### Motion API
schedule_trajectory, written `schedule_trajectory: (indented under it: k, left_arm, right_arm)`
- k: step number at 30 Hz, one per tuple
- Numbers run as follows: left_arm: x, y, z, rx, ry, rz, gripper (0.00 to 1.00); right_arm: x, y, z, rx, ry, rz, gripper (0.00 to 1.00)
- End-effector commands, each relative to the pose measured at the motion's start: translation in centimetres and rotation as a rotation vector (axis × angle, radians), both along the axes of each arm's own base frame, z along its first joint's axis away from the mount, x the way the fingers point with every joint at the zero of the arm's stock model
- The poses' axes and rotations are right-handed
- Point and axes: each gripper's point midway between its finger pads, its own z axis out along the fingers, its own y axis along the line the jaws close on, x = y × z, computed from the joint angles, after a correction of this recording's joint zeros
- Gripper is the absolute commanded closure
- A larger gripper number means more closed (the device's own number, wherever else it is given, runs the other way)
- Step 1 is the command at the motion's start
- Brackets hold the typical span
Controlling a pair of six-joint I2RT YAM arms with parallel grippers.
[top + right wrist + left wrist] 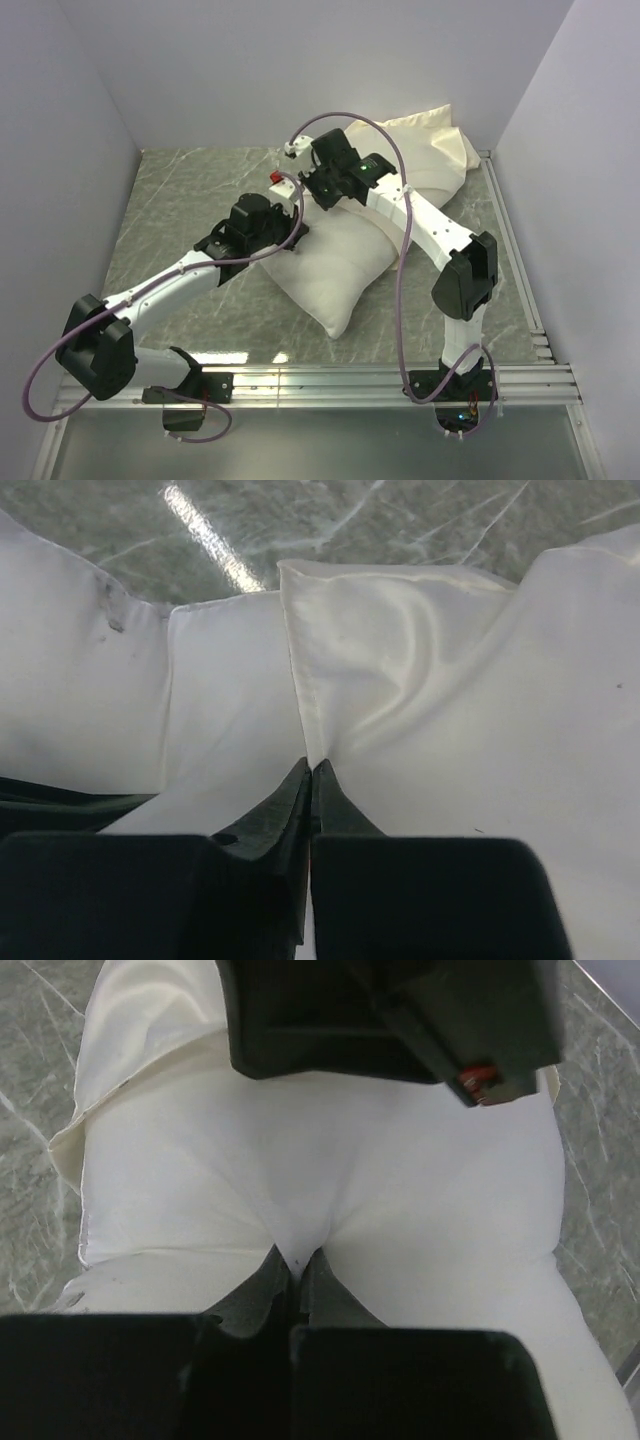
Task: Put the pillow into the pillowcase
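Observation:
The white pillow [335, 270] lies in the middle of the table, and its far end meets the cream pillowcase [430, 140], which is bunched at the back right. My left gripper [285, 222] is shut on a pinch of pillow fabric [296, 1258]. In the left wrist view the pillowcase [150, 1020] drapes over the pillow's [420, 1190] far left corner. My right gripper [318, 200] is shut on the pillowcase's hemmed edge [312, 765]. In the right wrist view the shiny pillowcase [420, 670] is on the right and the matte pillow [230, 710] on the left.
The grey marble tabletop [190, 190] is walled at the back and on both sides. A metal rail [330, 385] runs along the near edge. Purple cables [400, 290] loop from both arms over the pillow. The two grippers sit close together.

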Motion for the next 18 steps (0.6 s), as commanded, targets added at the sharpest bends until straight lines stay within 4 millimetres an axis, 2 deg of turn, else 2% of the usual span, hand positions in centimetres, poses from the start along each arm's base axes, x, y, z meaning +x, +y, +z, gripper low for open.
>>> schedule_trajectory:
  k: [1, 6, 8, 9, 11, 12, 13, 14, 15, 16, 17, 18]
  left_arm:
    - [-0.2, -0.3, 3.6, -0.088, -0.079, -0.005, 1.00]
    - [0.1, 0.2, 3.6, -0.111, -0.065, 0.025, 1.00]
    - [0.8, 0.4, 4.0, -0.140, -0.054, 0.050, 1.00]
    - [1.7, 0.9, 4.6, -0.184, -0.031, 0.084, 1.00]
    - [2.9, 1.1, 6.5, -0.251, -0.040, 0.105, 1.00]
    - [4.4, 2.0, 8.5, -0.306, -0.054, 0.147, 1.00]
    - [5.3, 2.7, 9.9, -0.343, -0.067, 0.169, 1.00]
    - [6.0, 3.3, 11.5, -0.384, -0.086, 0.179, 1.00]
    - [7.4, 4.9, 13.7, -0.437, -0.106, 0.232, 1.00]
    - [7.9, 5.7, 14.5, -0.455, -0.108, 0.253, 1.00]
    - [8.1, 6.2, 14.9, -0.471, -0.100, 0.260, 1.00]
    - [8.3, 7.1, 15.1, -0.496, -0.086, 0.288, 1.00]
  right_arm:
    - [-0.3, -0.9, 2.0, 0.072, -0.015, -0.035, 1.00]
    - [-1.9, 0.1, 4.5, 0.180, -0.029, 0.046, 1.00]
    - [-3.7, 1.0, 6.4, 0.272, 0.007, 0.101, 1.00]
    - [-6.2, 2.3, 8.5, 0.401, 0.094, 0.192, 1.00]
    - [-9.1, 3.9, 11.4, 0.548, 0.168, 0.314, 1.00]
    - [-11.6, 4.7, 13.4, 0.629, 0.225, 0.433, 1.00]
    - [-13.0, 5.3, 15.8, 0.719, 0.273, 0.470, 1.00]
    - [-13.8, 5.7, 17.2, 0.766, 0.296, 0.504, 1.00]
    - [-14.6, 6.0, 18.5, 0.807, 0.314, 0.536, 1.00]
    - [-15.3, 6.6, 20.2, 0.870, 0.346, 0.576, 1.00]
    - [-15.3, 6.8, 20.7, 0.893, 0.362, 0.586, 1.00]
    - [-14.8, 7.5, 19.9, 0.906, 0.421, 0.569, 1.00]
